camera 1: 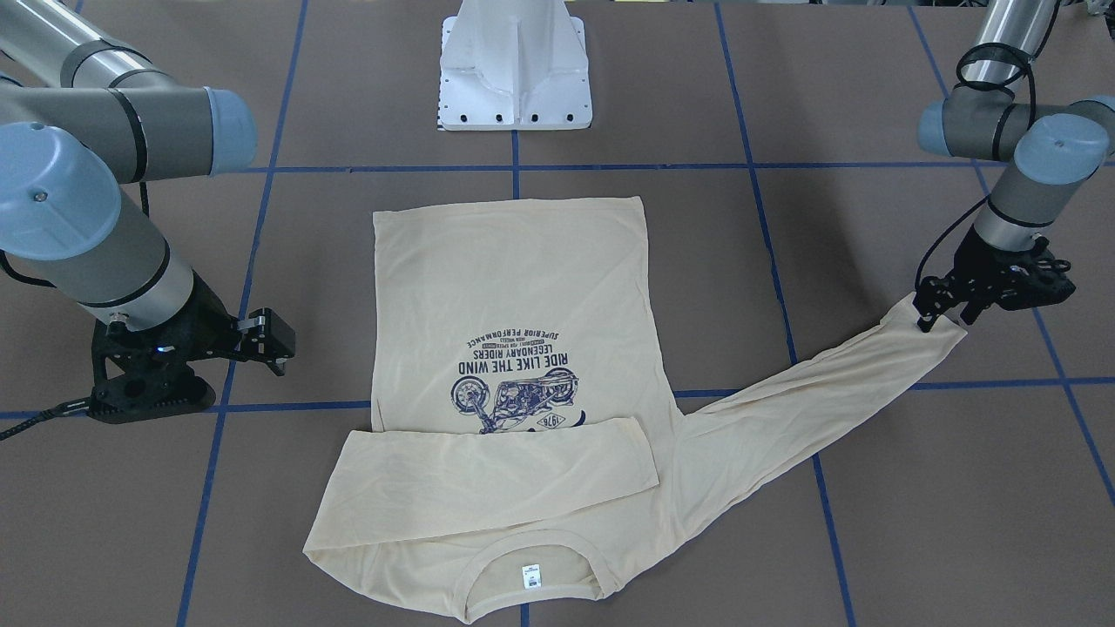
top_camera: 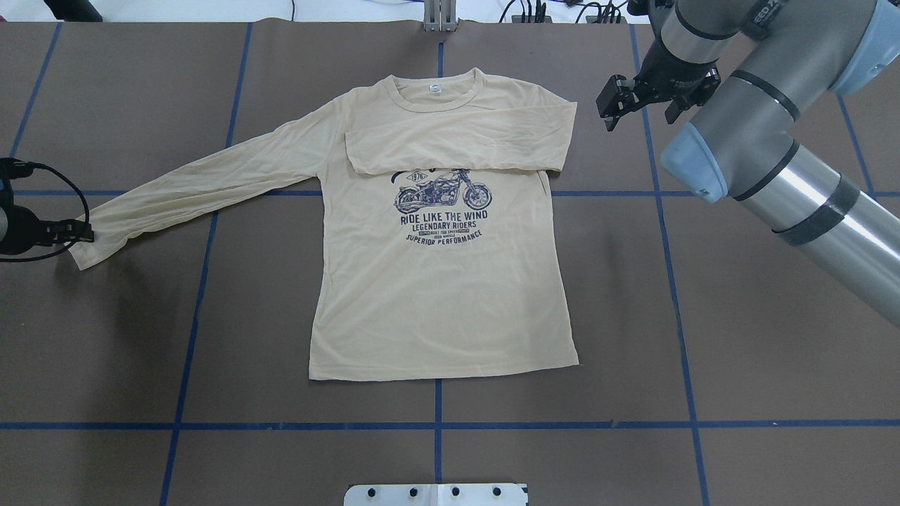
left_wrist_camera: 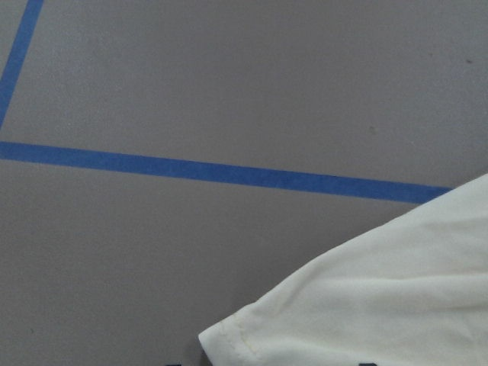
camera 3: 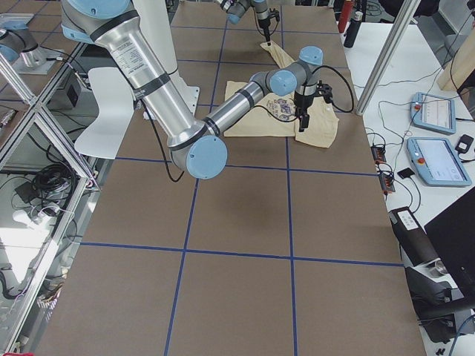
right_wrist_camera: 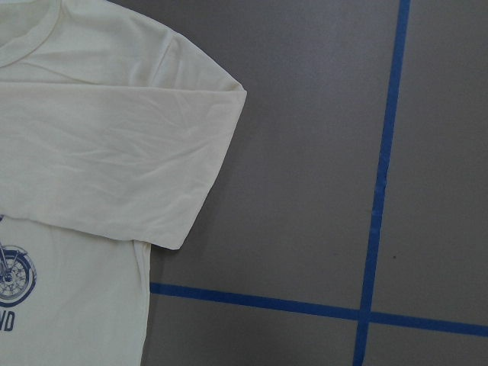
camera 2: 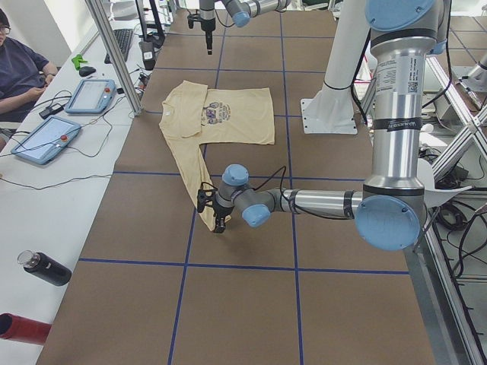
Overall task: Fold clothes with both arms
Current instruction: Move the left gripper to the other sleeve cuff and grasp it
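the left black two-finger tool [camera 1: 930,315] is at the cuff of one sleeve; i cannot tell if it grasps. the right tool [camera 1: 274,348], jaws unclear, hangs beside the pale cream-yellow long-sleeved t-shirt [camera 1: 514,279], flat on the brown counter [camera 1: 871,540].

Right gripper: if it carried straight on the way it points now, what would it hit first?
Probably the bare table, just beside the folded shoulder of the shirt. The right gripper points down, and its wrist view centres on table rather than cloth, though depth is hard to judge.
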Action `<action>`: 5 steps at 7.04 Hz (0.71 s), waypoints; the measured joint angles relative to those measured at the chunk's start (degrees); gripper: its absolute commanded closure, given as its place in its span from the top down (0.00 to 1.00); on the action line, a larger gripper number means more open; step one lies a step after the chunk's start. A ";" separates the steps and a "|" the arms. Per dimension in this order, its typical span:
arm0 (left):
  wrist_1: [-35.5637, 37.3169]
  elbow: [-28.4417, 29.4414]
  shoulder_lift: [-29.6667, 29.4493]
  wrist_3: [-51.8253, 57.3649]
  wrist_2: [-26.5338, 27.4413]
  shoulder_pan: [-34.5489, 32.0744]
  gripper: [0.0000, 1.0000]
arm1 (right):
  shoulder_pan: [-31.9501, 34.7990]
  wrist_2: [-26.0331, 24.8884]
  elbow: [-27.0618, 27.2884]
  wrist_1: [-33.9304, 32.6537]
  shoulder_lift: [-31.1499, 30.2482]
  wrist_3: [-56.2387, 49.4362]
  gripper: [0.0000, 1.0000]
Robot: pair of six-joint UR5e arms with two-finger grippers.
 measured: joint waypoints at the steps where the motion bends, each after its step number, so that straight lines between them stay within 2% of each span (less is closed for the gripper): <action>1: 0.00 0.11 0.00 0.01 -0.03 0.07 0.36 | -0.09 -0.07 -0.01 0.02 -0.03 0.00 0.99; 2: -0.05 0.11 -0.04 0.01 -0.05 0.09 0.14 | -0.11 -0.11 0.01 0.03 -0.06 0.00 0.99; 3: -0.01 0.09 -0.08 0.03 -0.06 0.12 0.00 | -0.14 -0.13 0.03 0.03 -0.06 0.00 0.99; 5: 0.09 -0.25 -0.16 0.21 -0.09 0.14 0.00 | -0.14 -0.19 0.05 0.03 -0.12 0.00 0.99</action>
